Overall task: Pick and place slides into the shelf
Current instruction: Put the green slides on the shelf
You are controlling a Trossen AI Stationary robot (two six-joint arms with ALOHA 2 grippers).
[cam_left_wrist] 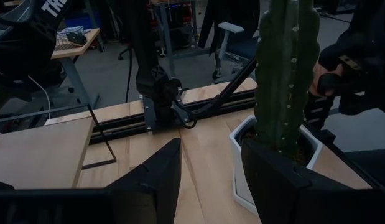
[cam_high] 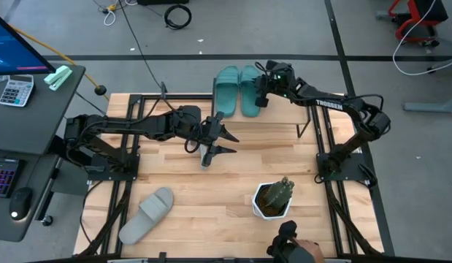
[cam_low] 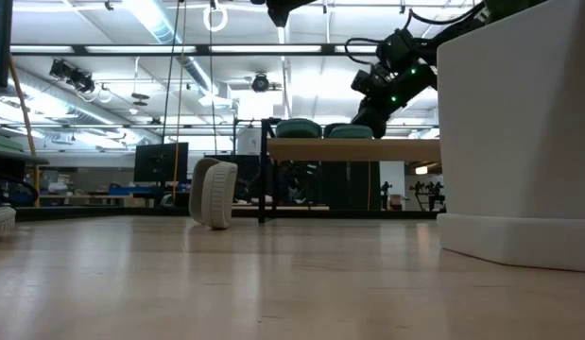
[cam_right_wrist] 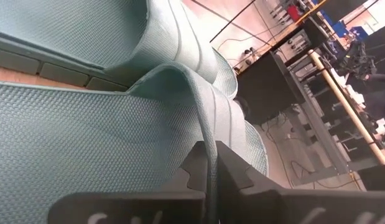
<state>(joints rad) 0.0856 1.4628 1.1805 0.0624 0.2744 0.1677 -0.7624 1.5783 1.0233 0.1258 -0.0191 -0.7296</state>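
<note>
Your right hand (cam_high: 261, 93) is pinched shut on the strap of a teal slide (cam_high: 250, 90); in the right wrist view the strap edge passes between the two fingers (cam_right_wrist: 232, 169). That slide lies on the shelf (cam_low: 353, 149), and the second teal slide (cam_high: 227, 89) lies on it too, just beside the held one on the side away from the right arm's base.

Your left hand (cam_high: 224, 142) hovers over the middle of the counter (cam_high: 233, 197) with its fingers (cam_left_wrist: 152, 177) partly spread and nothing between them. One grey slide (cam_high: 207, 153) stands on its edge directly beneath this hand; in the low view it shows upright on the counter (cam_low: 215, 193). The other grey slide (cam_high: 147, 215) lies flat, well apart from the left hand, toward the counter corner on the left arm's side.

The white pot with a cactus (cam_high: 274, 199) stands ahead of the left hand, as its wrist view shows (cam_left_wrist: 285, 74). A person's bare hand (cam_high: 295, 251) shows at the counter edge beyond the pot.
</note>
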